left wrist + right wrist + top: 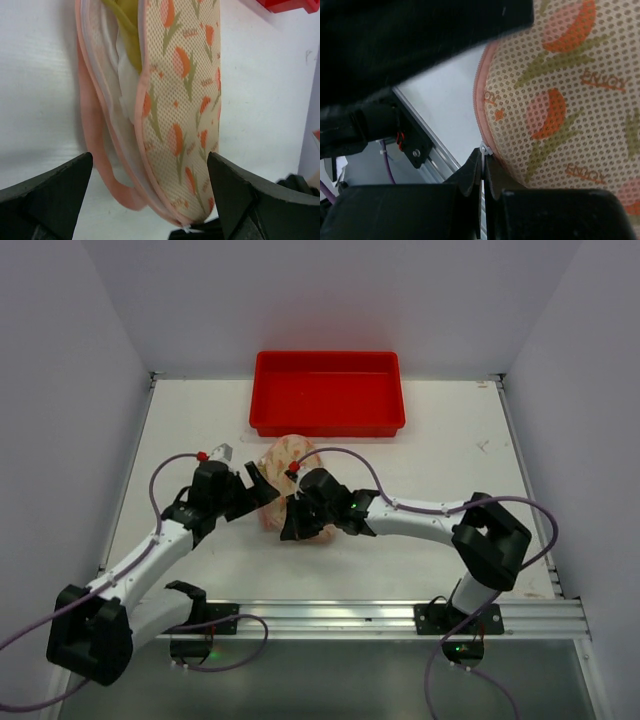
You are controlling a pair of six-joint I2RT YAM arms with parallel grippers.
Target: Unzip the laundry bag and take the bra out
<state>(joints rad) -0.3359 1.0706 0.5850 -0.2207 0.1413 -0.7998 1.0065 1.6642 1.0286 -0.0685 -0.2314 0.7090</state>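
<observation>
From the near-left corner of the bench (440, 440) the left arm (150, 550) slants up toward the middle, with a bare strip of bench between it and the left edge. The left claw (262, 488) is spread wide, its fingers (55, 190) standing either side of the near end of the laundry bag (290, 455) and not touching it. The bag lies at mid-bench, its far end just beside the near wall of the red tray (327, 426) at the far edge. Its left seam gapes along the pink zip edging (112, 185), and the bra (127, 30) shows inside, mustard over white. At the bag's near end the right claw (481, 167) is pressed together, pinching the small zip pull (484, 149). The right arm (420, 518) reaches leftward to it, low over the bench, its elbow bent near the near-right corner. Open bench lies between the bag and the right edge.
</observation>
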